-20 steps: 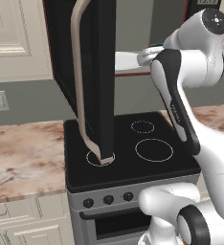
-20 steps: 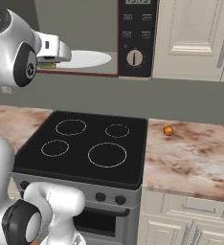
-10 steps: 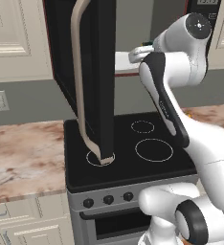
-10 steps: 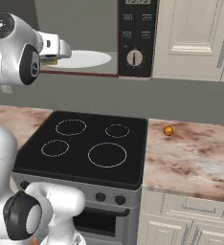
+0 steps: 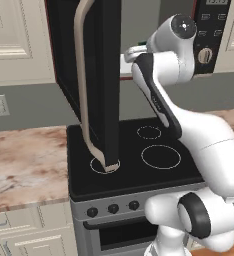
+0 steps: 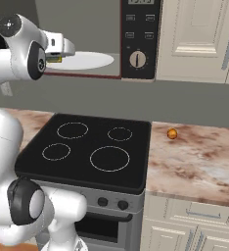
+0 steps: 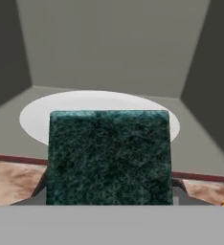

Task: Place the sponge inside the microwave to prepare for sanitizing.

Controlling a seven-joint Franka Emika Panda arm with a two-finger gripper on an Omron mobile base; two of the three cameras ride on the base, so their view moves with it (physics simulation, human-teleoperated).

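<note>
The sponge (image 7: 109, 153) shows its dark green top, wedged between my two fingertips; a yellow sliver of the sponge (image 6: 54, 59) peeks out under my hand. My gripper (image 6: 56, 57) is shut on it, level with the mouth of the microwave (image 6: 138, 39). The dark door (image 5: 101, 75) with its curved beige handle (image 5: 80, 75) stands swung wide open. Inside, the grey cavity holds the white round plate (image 7: 99, 103), just ahead of and below the sponge. The plate (image 6: 87, 61) lies straight ahead of my hand, and my gripper (image 5: 132, 53) hovers at its front edge.
Below the microwave sits a black stove (image 6: 87, 147) with several ring burners. A small orange ball (image 6: 171, 133) lies on the marble counter (image 6: 199, 162) to its right. The open door overhangs the stove's left side. Cream cabinets (image 6: 199, 34) flank the microwave.
My arm has swung a little toward the microwave opening, carrying the sponge with it. The grip on the sponge is unchanged.
</note>
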